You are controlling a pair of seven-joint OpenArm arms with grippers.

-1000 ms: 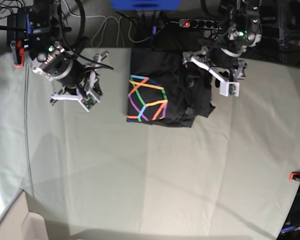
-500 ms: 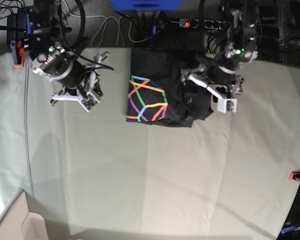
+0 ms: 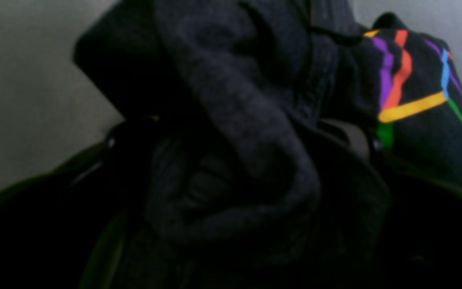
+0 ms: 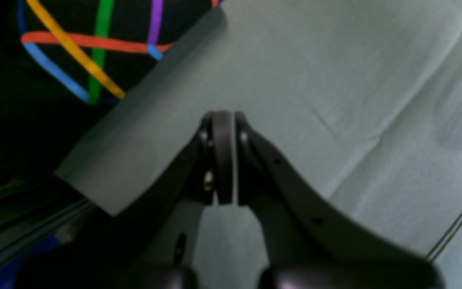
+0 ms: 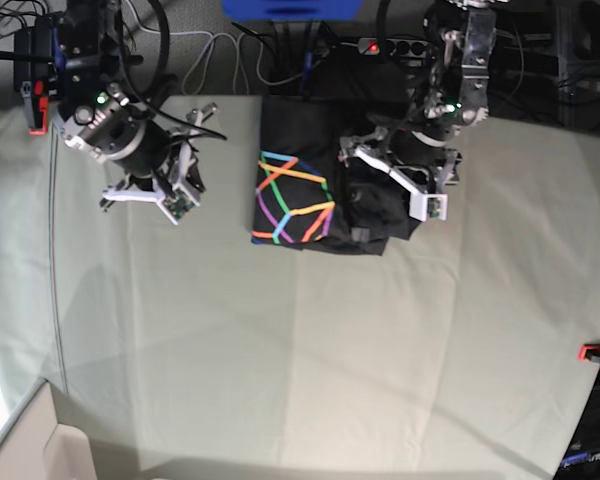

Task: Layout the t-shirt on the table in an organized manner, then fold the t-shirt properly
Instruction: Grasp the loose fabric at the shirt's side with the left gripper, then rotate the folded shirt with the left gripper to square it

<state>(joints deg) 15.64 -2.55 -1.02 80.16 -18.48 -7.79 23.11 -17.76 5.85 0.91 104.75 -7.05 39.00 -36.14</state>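
Left wrist view: the t-shirt [image 3: 255,132] filled the frame as thick charcoal rolls bunched between the dark fingers [image 3: 351,136] of the left gripper, whose jaws stood wide around the cloth; whether they pinched it could not be told, though the placement suggested a grasp for spreading. Pale table [image 3: 26,72] showed behind. Right wrist view: the right gripper [image 4: 223,156] hung over bare table [image 4: 335,80] with jaws pressed together on nothing, apparently parked; the rainbow line print lay at upper left. Base view: the t-shirt [image 5: 305,165] lay crumpled near the table's [image 5: 300,360] far edge, print upward on one side, the left gripper [image 5: 385,185] over its other side, the right gripper [image 5: 170,185] well apart.
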